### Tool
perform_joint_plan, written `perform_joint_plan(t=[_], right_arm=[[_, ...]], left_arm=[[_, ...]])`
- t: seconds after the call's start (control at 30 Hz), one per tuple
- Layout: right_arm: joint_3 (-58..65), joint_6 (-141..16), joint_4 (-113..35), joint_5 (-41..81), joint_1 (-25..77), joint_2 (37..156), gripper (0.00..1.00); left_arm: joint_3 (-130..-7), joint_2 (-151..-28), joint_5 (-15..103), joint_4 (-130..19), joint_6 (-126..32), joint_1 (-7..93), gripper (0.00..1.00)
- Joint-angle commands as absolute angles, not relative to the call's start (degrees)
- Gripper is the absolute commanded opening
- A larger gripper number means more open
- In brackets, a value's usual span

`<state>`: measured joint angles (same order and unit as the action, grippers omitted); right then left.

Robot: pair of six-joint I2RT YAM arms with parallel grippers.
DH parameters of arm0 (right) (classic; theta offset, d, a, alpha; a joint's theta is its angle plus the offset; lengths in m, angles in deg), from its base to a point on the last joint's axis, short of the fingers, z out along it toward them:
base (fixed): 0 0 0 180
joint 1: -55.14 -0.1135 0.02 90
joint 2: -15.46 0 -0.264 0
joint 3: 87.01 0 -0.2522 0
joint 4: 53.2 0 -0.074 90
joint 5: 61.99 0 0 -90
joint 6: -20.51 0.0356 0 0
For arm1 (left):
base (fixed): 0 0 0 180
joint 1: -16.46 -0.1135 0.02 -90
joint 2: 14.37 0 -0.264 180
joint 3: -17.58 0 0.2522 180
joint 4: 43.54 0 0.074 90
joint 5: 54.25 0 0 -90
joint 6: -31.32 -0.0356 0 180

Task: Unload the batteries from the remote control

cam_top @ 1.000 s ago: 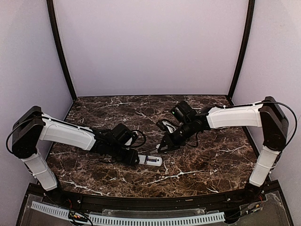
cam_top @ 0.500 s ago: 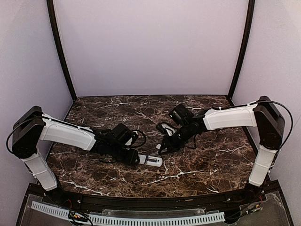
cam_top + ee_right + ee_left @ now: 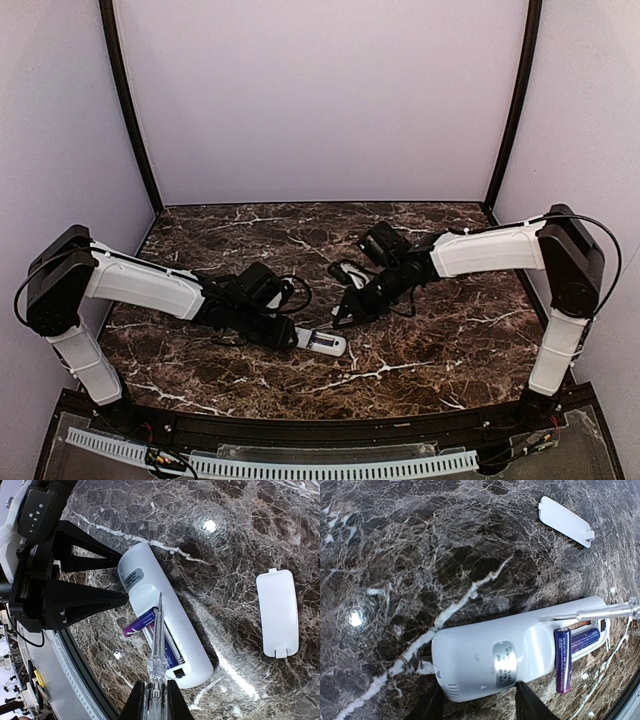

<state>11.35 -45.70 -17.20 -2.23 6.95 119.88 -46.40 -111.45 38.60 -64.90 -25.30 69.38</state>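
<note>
The white remote control lies back side up on the marble, its battery bay uncovered. My left gripper is shut on its closed end, one black finger on each side. One purple battery sticks out crosswise over the bay's edge. The other battery lies inside the bay. My right gripper is shut on a clear-handled screwdriver, whose metal tip rests over the bay's inner end.
The small white flat cover piece lies loose on the marble, apart from the remote. The table's black front edge runs close by the remote. Lilac walls enclose the table on three sides.
My right arm has moved down a little, bringing the screwdriver closer over the remote. The left arm and the remote have not moved.
</note>
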Motion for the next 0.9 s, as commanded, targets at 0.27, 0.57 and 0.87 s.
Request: perform_joint_plan(t=[0.27,0.57,0.87], right_arm=[[11.74,-46.51,-15.99,-4.16,4.5,117.69,0.0],[12.59,-45.94,-15.91,-4.85,3.91,116.32,0.0],[12.35,-46.08,-13.75,-2.18,3.91,113.7,0.0]], left_arm=[[-45.8,-113.05,40.09,-65.08,-25.4,70.34,0.49],[-45.67,-113.0,40.28,-64.88,-25.33,70.25,0.49],[-45.53,-112.1,40.33,-65.67,-25.4,70.28,0.49]])
